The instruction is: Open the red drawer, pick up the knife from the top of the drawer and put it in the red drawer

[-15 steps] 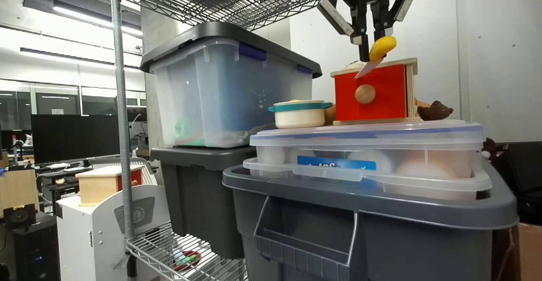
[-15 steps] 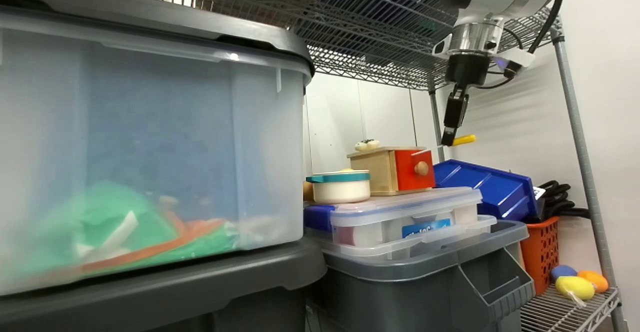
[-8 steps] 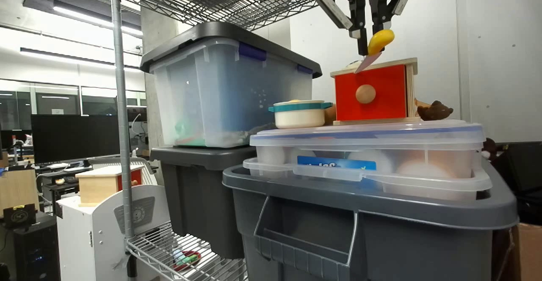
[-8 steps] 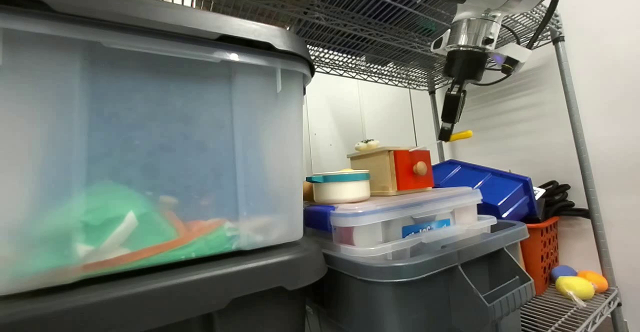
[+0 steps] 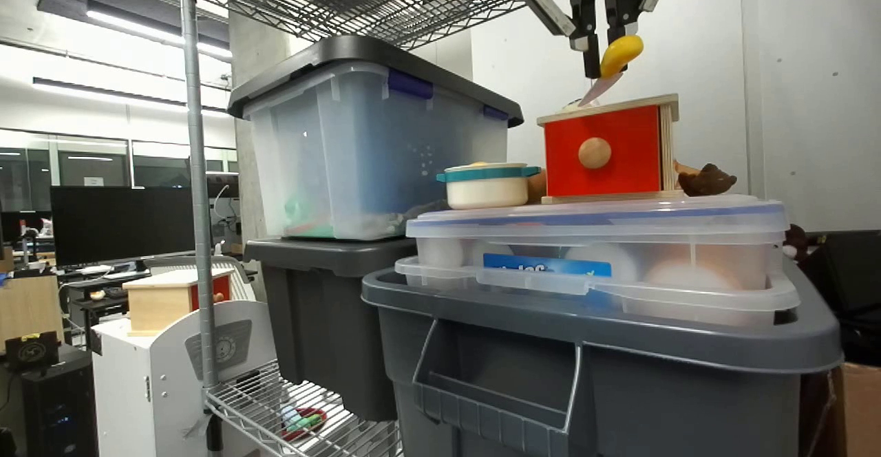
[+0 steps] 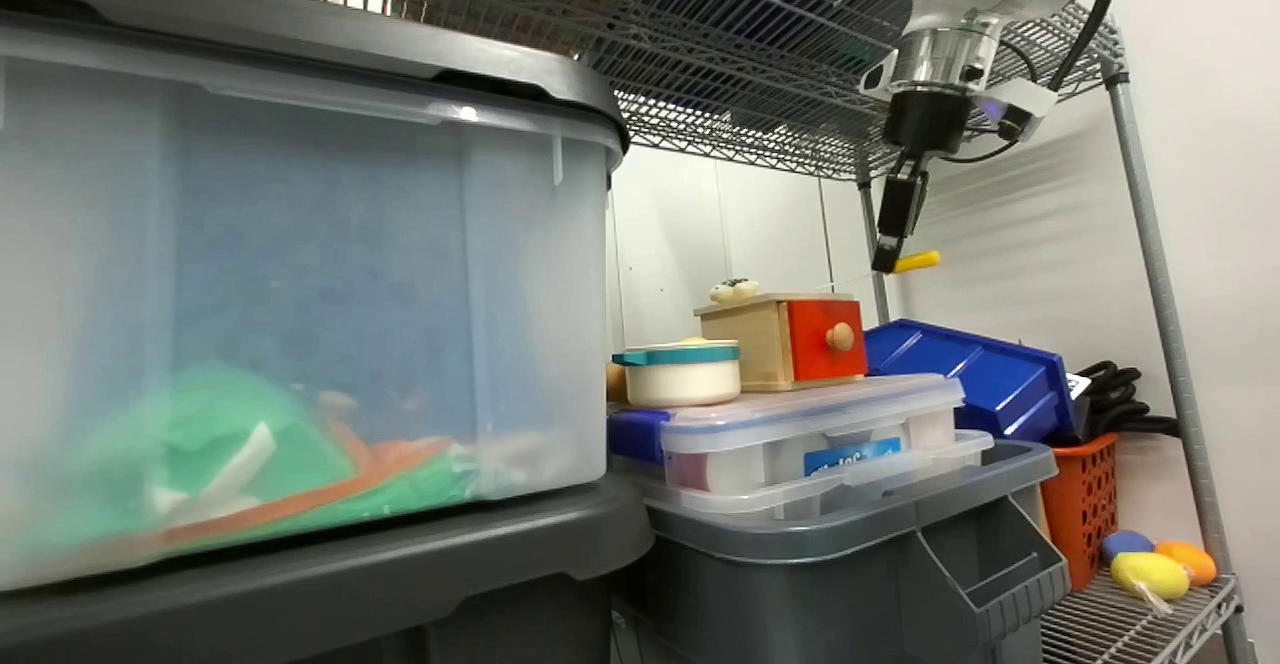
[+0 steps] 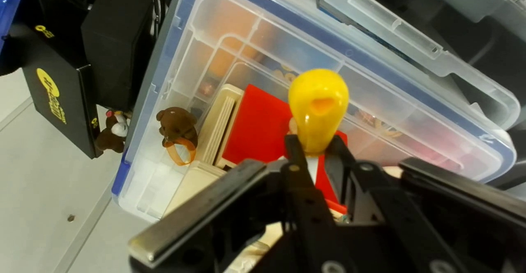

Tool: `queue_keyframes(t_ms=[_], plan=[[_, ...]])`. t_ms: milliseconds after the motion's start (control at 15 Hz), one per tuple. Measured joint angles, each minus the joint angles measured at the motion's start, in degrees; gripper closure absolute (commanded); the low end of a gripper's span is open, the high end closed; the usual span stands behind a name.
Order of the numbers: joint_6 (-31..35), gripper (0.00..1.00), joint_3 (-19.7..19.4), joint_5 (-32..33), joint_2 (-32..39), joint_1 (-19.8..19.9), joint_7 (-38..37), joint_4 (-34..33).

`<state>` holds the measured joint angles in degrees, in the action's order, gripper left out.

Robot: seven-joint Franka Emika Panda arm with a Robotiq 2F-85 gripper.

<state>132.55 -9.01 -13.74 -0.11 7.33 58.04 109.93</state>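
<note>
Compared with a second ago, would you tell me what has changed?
The gripper and the knife it still grips have risen; its blade tip, earlier overlapping the red drawer in an exterior view, now shows above it. The pot and brown bear stayed put.

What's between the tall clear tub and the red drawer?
A teal-rimmed cream pot stands there, beside the red drawer, in both exterior views; part of a brown thing, too hidden to name, also shows.

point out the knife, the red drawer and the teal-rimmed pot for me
Knife (image 7: 316, 121): wrist view, on its yellow handle.
Red drawer (image 5: 623, 151): in an exterior view, on its red front.
Teal-rimmed pot (image 6: 683, 381): in an exterior view, on its cream side.
</note>
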Motion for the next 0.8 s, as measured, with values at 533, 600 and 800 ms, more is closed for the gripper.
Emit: queue_keyframes(t_ms=[533, 600, 800], plan=[[-0.53, 0.95, -0.05, 0.0, 0.06, 0.01, -0.3, 0.05], [-0.79, 0.95, -0.07, -0.01, 0.06, 0.03, -0.46, 0.07], [-1.42, 0.95, -0.08, -0.44, 0.12, 0.14, -0.99, 0.12]])
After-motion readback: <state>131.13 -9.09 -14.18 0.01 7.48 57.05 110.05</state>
